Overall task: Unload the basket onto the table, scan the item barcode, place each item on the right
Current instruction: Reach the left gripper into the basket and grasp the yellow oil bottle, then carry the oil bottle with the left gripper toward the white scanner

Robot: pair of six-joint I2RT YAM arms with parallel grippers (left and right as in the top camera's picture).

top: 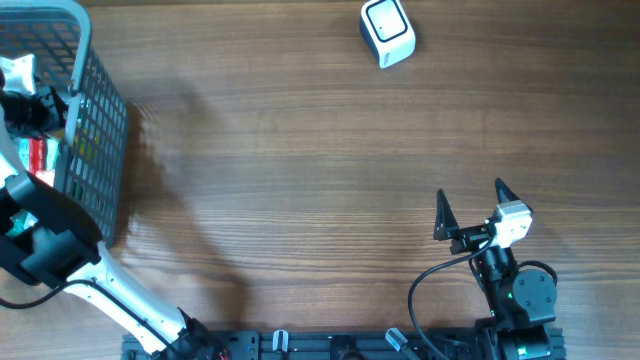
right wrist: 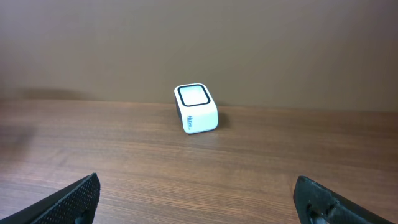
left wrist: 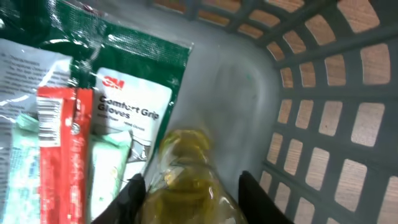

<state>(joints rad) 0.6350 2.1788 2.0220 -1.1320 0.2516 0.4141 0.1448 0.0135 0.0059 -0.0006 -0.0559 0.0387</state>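
Observation:
The item between my left fingers is a clear, yellow-green bottle-like thing [left wrist: 184,152] lying in the grey basket [left wrist: 323,93]. My left gripper [left wrist: 191,179] is down inside the basket [top: 100,130], and its black fingers press against both sides of the bottle. From overhead the left gripper [top: 28,110] shows only partly over the basket's contents. The white barcode scanner [top: 387,32] stands at the far middle of the table, and it also shows in the right wrist view as a scanner [right wrist: 196,109] with its window facing up. My right gripper [top: 470,205] is open and empty at the near right, [right wrist: 196,183] well short of the scanner.
The basket also holds a green pack of Comfort Grip gloves [left wrist: 127,112], a red packet with a barcode [left wrist: 59,143] and pale green packets [left wrist: 109,162]. The basket's lattice wall [left wrist: 348,155] rises close on the right of my left gripper. Bare wood table [top: 300,180] lies between basket and scanner.

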